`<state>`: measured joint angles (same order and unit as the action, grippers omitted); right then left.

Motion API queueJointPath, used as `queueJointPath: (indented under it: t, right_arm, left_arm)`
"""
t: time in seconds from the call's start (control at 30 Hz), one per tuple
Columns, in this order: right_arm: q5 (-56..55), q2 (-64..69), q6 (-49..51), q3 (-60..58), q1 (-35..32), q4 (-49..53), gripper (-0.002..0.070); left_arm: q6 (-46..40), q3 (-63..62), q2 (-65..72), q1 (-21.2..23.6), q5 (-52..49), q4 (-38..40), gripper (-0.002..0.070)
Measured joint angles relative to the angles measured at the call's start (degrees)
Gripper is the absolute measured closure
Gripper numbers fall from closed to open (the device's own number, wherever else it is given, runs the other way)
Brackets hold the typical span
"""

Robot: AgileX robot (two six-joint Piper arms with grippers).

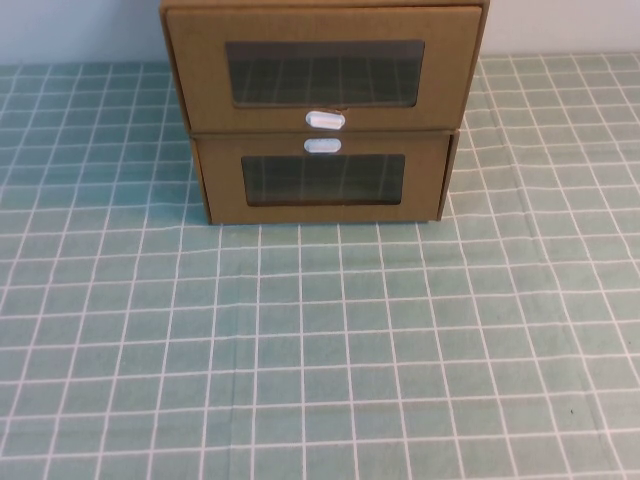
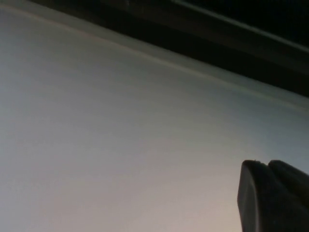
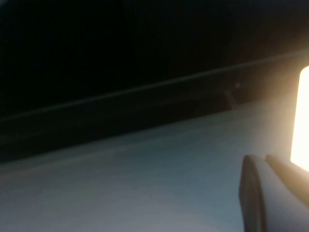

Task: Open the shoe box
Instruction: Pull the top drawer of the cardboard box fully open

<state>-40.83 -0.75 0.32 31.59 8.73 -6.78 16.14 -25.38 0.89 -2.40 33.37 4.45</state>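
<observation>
Two brown cardboard shoe boxes stand stacked at the far middle of the table, both closed. The upper box (image 1: 322, 68) and the lower box (image 1: 322, 178) each have a dark window in front. A small white pull tab (image 1: 324, 120) sits on the upper front, and a second tab (image 1: 322, 145) on the lower front. Neither arm shows in the high view. My left gripper (image 2: 264, 164) is shut on nothing and faces a plain pale wall. My right gripper (image 3: 263, 159) is shut too, empty, before a pale surface and a dark band.
A green cloth with a white grid (image 1: 320, 350) covers the table in front of and beside the boxes. A pale wall (image 1: 70, 30) rises behind them. A bright light patch (image 3: 301, 121) glares in the right wrist view.
</observation>
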Motion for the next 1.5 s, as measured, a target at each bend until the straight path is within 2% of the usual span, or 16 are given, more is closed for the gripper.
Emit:
queueJointPath:
  t: [0.17,0.33,0.43,0.5,0.7,0.83,0.93,1.0,1.17,1.27,1.37,1.5]
  right_arm:
    - [16.8,6.6,1.1,19.0,0.0,-3.4,0.0689]
    - [41.7,19.2,1.1,35.0,0.0,-4.3,0.0689]
    - [54.7,27.2,1.1,41.1,0.0,-4.3,0.0689]
    - [60.9,31.9,1.1,43.1,0.0,-4.2,0.0689]
    - [69.8,42.9,1.2,43.7,0.0,1.8,0.0689]
    - [71.4,48.1,1.1,42.2,0.1,-0.2,0.0689]
    - [72.0,52.3,-0.6,40.1,2.7,-0.9,0.0689]
    - [72.1,55.4,-4.4,39.2,5.5,-0.9,0.0689]
    - [71.6,64.9,-15.6,39.0,15.4,-0.9,0.0689]
    - [70.8,71.1,-19.5,39.0,20.1,0.5,0.0689]
    - [69.5,77.8,-21.1,39.0,23.8,6.3,0.0689]
    - [66.9,85.9,-21.7,39.0,27.7,18.5,0.0689]
  left_arm:
    - [0.1,-16.1,10.0,0.0,-10.0,0.0,0.0680]
    - [0.1,-33.3,23.0,0.0,-32.1,0.0,0.0680]
    - [-0.7,-41.2,31.2,0.0,-46.5,0.0,0.0680]
    - [-1.4,-44.3,36.6,0.0,-52.1,-0.3,0.0680]
    - [-2.1,-45.7,47.7,0.0,-57.0,-1.6,0.0680]
    - [-3.1,-45.7,54.3,0.0,-57.3,4.6,0.0680]
    - [-11.9,-45.7,58.7,0.0,-59.2,12.9,0.0680]
    - [-23.4,-45.7,61.8,0.0,-61.4,23.1,0.0680]
    - [-63.5,-46.9,70.8,0.0,-69.0,55.2,0.0680]
    - [-76.3,-51.0,77.9,0.0,-73.8,66.8,0.0680]
    - [-80.9,-58.8,85.3,-0.8,-77.2,70.2,0.0680]
    - [-81.5,-70.9,95.9,-3.7,-81.7,67.3,0.0680]
